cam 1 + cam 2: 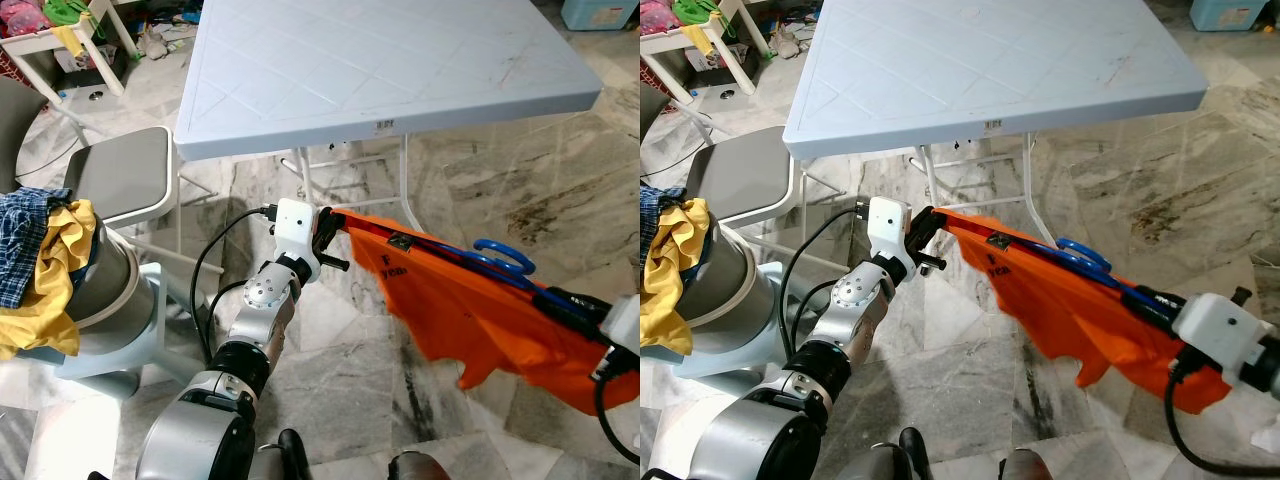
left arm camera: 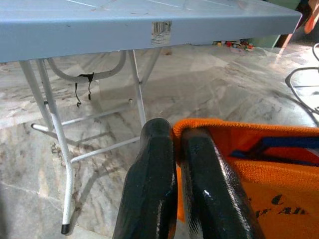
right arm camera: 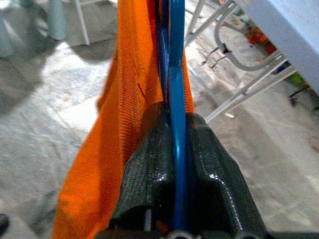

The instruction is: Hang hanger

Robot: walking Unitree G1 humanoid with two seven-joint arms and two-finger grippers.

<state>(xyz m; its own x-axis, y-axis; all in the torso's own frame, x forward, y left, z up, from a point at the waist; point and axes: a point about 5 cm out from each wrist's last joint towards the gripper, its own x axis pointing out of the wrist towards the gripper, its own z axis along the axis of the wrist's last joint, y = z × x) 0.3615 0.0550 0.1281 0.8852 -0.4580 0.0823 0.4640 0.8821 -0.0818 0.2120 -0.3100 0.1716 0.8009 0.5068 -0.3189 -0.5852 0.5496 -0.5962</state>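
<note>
An orange shirt point(image 1: 470, 300) hangs on a blue hanger point(image 1: 503, 262), stretched between my two arms in front of the table. My left gripper point(image 1: 332, 222) is shut on the shirt's shoulder edge point(image 2: 199, 130); in the left wrist view the orange cloth is pinched between the black fingers point(image 2: 152, 179). At the other end my right gripper point(image 1: 565, 305) is shut on the hanger's blue bar point(image 3: 177, 74), with the shirt draped on both sides of it. The hanger's hook curls up above the shirt's collar.
A light blue folding table point(image 1: 380, 70) stands just ahead, its white legs point(image 1: 405, 180) behind the shirt. A grey chair point(image 1: 125, 170) and a plastic bucket point(image 1: 110, 290) with yellow and blue clothes point(image 1: 40, 260) are at my left. Marble floor lies below.
</note>
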